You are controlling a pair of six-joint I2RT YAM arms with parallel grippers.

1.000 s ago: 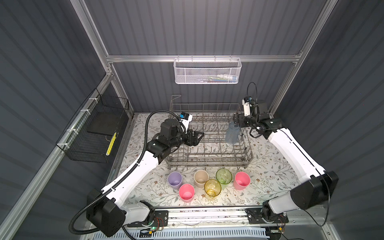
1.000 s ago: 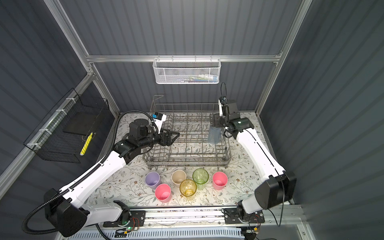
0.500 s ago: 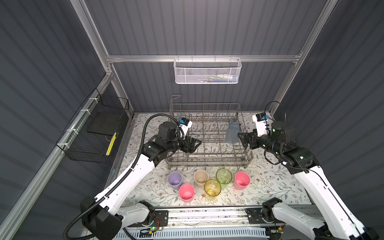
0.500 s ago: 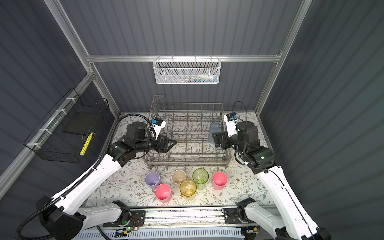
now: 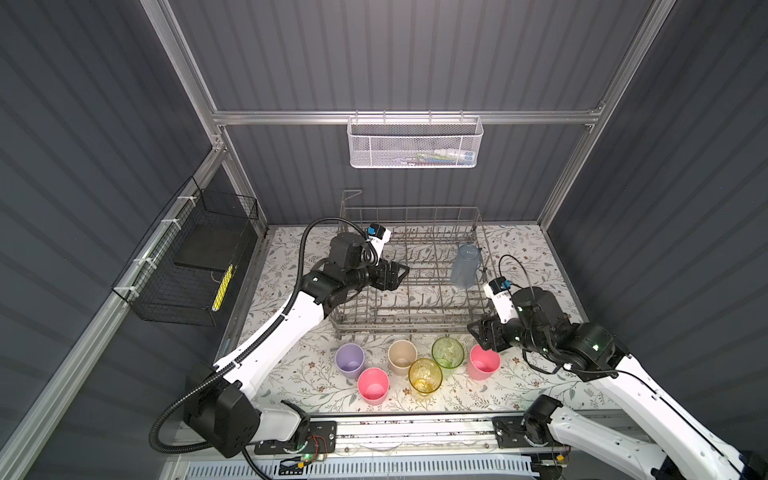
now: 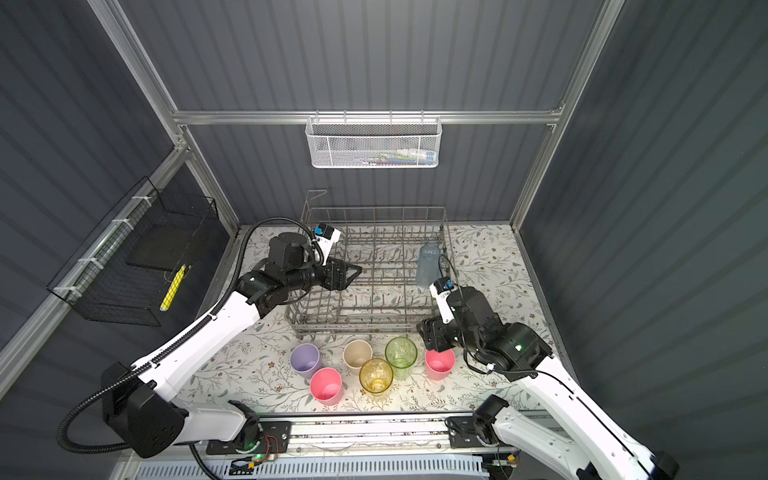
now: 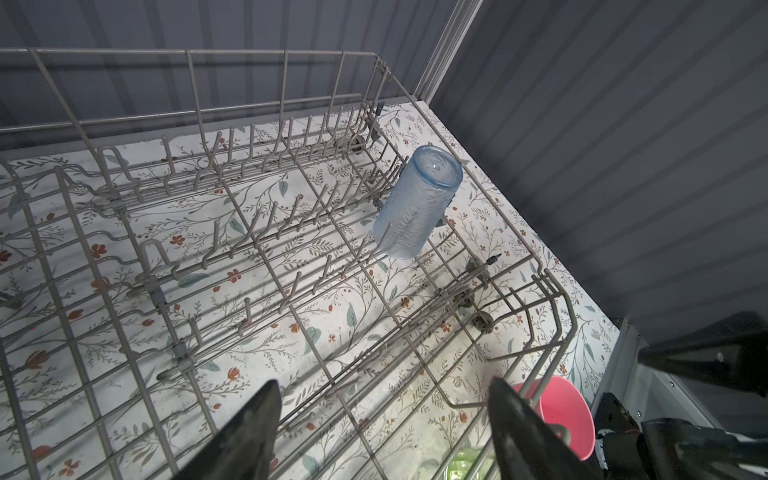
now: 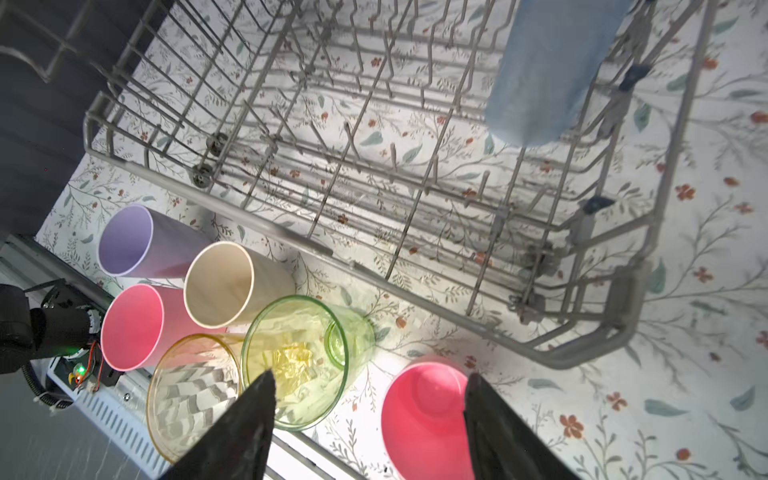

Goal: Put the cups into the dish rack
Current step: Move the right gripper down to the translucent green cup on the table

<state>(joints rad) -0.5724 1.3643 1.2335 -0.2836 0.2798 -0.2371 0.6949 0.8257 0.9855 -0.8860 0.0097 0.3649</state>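
- The right gripper (image 5: 478,332), jaws spread and empty, hovers just above a pink cup (image 5: 482,365). In the right wrist view that cup sits below the gap between the fingers (image 8: 249,415).
- The left gripper (image 5: 397,274), also spread and empty, hangs over the dish rack (image 5: 395,320).
- Seven cups: six stand upright before the rack, namely this pink cup, a second pink cup (image 5: 372,386), lilac cup (image 5: 350,359), beige cup (image 5: 402,355), green cup (image 5: 447,352) and amber cup (image 5: 424,376).
- The grey-blue cup (image 5: 465,266) stands inverted by the rack's right wall.
- The pink cup ends the group, with open table (image 5: 540,374) to its right.
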